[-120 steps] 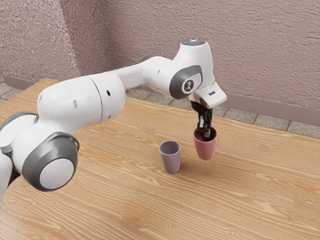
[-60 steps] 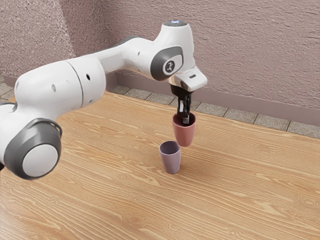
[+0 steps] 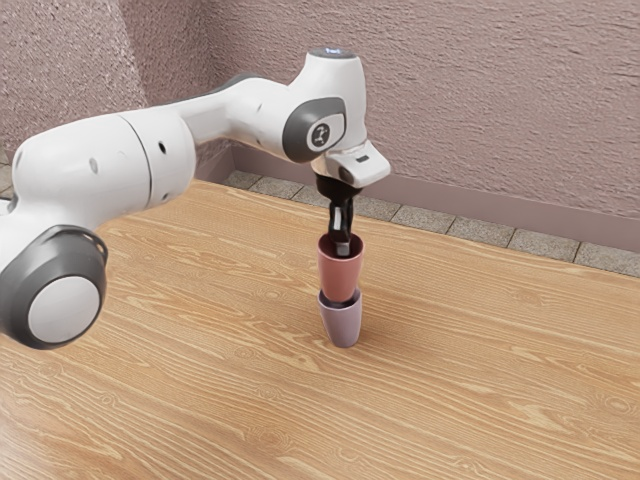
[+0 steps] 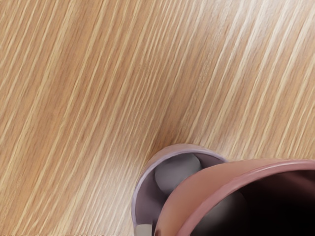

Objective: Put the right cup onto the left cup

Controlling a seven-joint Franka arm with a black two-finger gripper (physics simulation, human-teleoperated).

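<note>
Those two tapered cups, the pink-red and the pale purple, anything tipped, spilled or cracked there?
Nothing stands out. The pink-red cup is upright, its base at the mouth of the pale purple cup, which stands upright on the wooden table. I see no spill or crack.

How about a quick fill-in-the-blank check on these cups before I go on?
The purple cup stands upright on the wooden ____.
The color of the cup that the gripper holds is ____ (pink or purple).
The held cup is ____ (higher or lower) than the other.
Missing words: table; pink; higher.
</note>
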